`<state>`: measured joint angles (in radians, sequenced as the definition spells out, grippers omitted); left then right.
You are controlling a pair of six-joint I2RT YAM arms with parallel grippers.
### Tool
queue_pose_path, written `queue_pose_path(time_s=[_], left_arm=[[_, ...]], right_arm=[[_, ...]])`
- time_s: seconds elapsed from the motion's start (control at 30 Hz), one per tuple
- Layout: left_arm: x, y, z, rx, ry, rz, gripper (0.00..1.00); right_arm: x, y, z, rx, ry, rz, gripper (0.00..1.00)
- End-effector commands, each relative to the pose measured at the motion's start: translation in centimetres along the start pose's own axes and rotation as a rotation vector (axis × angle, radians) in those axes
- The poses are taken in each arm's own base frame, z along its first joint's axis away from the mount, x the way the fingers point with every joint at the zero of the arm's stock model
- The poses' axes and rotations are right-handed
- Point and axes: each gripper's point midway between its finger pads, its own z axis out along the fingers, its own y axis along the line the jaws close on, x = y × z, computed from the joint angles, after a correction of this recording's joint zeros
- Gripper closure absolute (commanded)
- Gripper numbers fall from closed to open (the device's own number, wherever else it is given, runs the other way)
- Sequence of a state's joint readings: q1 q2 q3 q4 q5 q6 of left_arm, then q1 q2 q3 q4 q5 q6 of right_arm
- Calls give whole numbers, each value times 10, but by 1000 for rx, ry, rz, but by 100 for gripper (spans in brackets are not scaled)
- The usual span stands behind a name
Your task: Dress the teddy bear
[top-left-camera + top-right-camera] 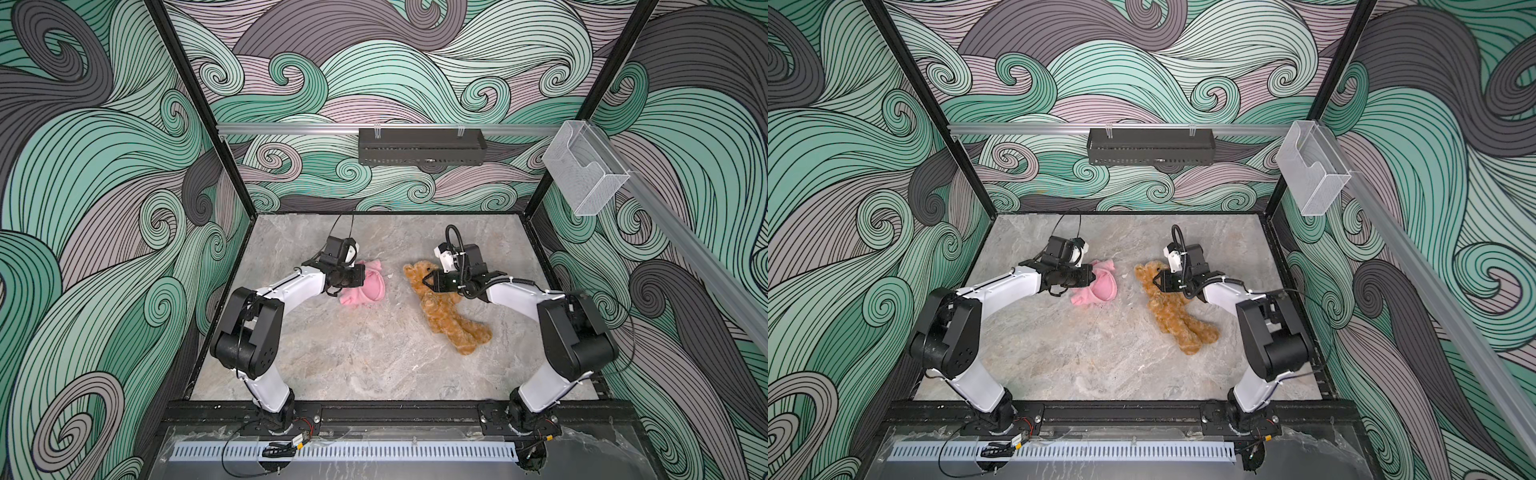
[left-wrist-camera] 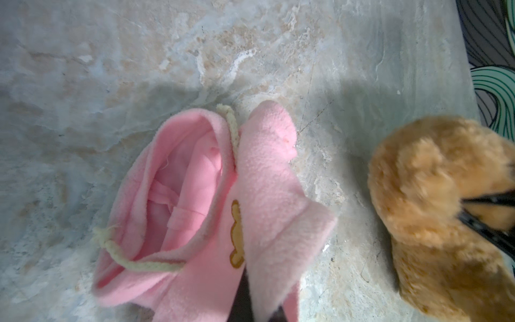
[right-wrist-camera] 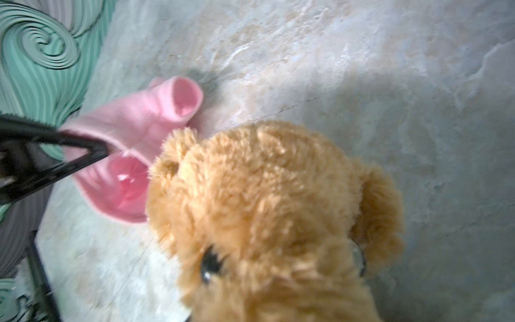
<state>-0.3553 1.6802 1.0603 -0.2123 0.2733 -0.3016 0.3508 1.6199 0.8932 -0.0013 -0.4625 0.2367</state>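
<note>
Counter (image 1: 374,353): grey marbled slab, bare along the near edge, both arm bases fixed at the near edge.
Teddy bear (image 1: 444,309): stretched out on the right half of the counter, legs pointing near right, head pointing far and toward the centre. Golden-brown fur, one dark eye (image 3: 210,264) clear in the right wrist view.
Right tool (image 1: 428,279): extended from the right to the bear's head, black fingers (image 2: 490,232) set into the fur on either side of a tuft. Firm grip or not, cannot tell.
Pink garment (image 1: 368,291): crumpled on the counter left of the bear, near it but apart in both top views. Opening gaping, cream drawstring (image 2: 133,262) looped along the hem, orange patch (image 2: 237,234) partly folded out of sight.
Left tool (image 1: 362,277): extended from the left, closed on the garment's edge, pink fleece pinched between its fingers (image 3: 28,126).
Far wall: black tray (image 1: 422,146) hung from a rail at the centre, clear holder (image 1: 586,166) on the right-hand rail, wave-pattern panels all round.
</note>
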Motion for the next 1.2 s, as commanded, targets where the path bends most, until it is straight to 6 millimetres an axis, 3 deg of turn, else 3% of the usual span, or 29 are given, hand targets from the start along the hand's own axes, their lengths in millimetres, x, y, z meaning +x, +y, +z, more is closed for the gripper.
queue_pose_path(time_s=[0.0,0.2,0.4,0.63,0.87,1.17], left_arm=[[-20,-23,-16,89,-52,146,100],[-11,-30,-17,136,-19,276,100],[0,-38,-14,192,32,325,100],[4,-44,-20,228,36,350,100],[9,-44,-21,234,56,358,100],[8,-43,-20,225,68,371,100]], right_arm=[[14,55,-20,-202,23,-100,68],[50,124,-35,-424,127,-240,69],[65,162,-34,-610,208,-312,71],[50,163,0,-670,237,-334,75],[20,132,34,-589,166,-307,78],[8,124,23,-479,64,-374,77]])
